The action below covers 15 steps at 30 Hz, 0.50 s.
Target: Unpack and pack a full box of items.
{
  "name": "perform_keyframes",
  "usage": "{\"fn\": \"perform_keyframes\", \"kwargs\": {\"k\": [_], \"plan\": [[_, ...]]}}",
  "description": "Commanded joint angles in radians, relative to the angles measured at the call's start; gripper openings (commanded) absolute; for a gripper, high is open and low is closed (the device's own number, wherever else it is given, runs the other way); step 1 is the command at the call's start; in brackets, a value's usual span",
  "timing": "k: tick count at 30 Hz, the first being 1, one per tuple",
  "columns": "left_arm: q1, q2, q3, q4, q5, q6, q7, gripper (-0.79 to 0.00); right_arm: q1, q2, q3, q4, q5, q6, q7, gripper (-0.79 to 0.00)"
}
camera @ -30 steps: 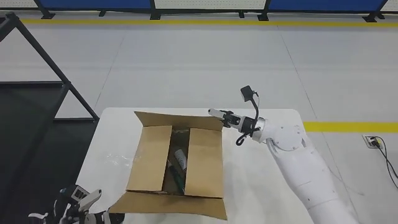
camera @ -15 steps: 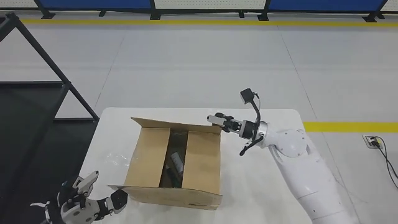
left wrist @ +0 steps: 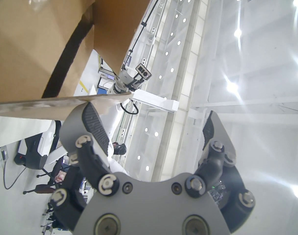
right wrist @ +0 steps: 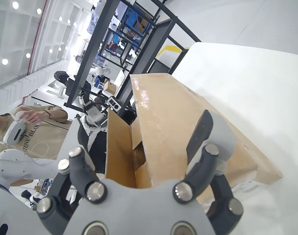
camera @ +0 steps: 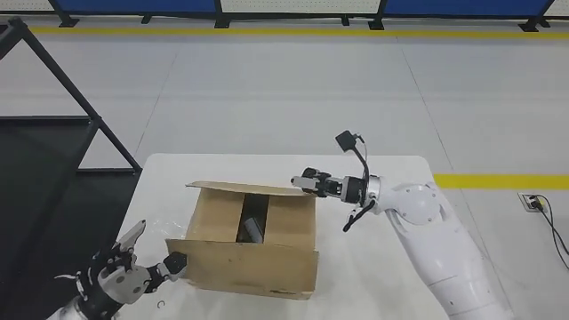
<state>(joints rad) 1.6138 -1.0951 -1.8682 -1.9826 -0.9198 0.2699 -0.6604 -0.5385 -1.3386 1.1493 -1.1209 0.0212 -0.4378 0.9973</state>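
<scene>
A brown cardboard box [camera: 289, 227] stands on the white table [camera: 373, 258]. Its two side flaps are folded in, and a gap between them shows dark and white items [camera: 252, 228]. My right gripper [camera: 302, 180] is at the far right corner, open, straddling the far flap [right wrist: 168, 123] with one finger [right wrist: 205, 133] against its outer face. The near flap [camera: 240, 267] stands raised. Its edge [left wrist: 41, 101] rests on one fingertip [left wrist: 92, 121] of my left gripper [left wrist: 151, 125], which is open and points upward at the near left corner [camera: 173, 265].
Clear crinkled plastic [camera: 164, 227] lies on the table left of the box. A black metal frame [camera: 71, 89] stands off the table's left side. Bare tabletop lies right of the box, under my right arm [camera: 418, 209].
The near flap has swung up from lying flat and the far flap has tipped inward. My left gripper rose to the near left corner. My right gripper shifted slightly toward the box.
</scene>
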Motion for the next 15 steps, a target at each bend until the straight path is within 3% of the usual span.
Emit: {"fn": "perform_keyframes", "kwargs": {"k": [1, 8, 12, 15], "plan": [[0.003, -0.003, 0.028, -0.015, 0.031, -0.012, 0.064, 0.000, 0.005, 0.000, -0.011, 0.000, -0.002, 0.000, 0.022, 0.000], [-0.020, -0.009, 0.076, -0.030, 0.033, -0.003, 0.174, 0.000, 0.013, 0.005, -0.031, -0.006, -0.004, 0.038, 0.061, 0.000], [-0.034, -0.012, 0.095, -0.035, 0.011, 0.016, 0.224, 0.000, 0.028, 0.008, -0.051, -0.013, -0.047, 0.210, 0.096, 0.000], [-0.037, -0.013, 0.099, -0.037, 0.004, 0.019, 0.237, 0.000, 0.029, 0.011, -0.057, -0.030, -0.054, 0.285, 0.115, 0.000]]}}
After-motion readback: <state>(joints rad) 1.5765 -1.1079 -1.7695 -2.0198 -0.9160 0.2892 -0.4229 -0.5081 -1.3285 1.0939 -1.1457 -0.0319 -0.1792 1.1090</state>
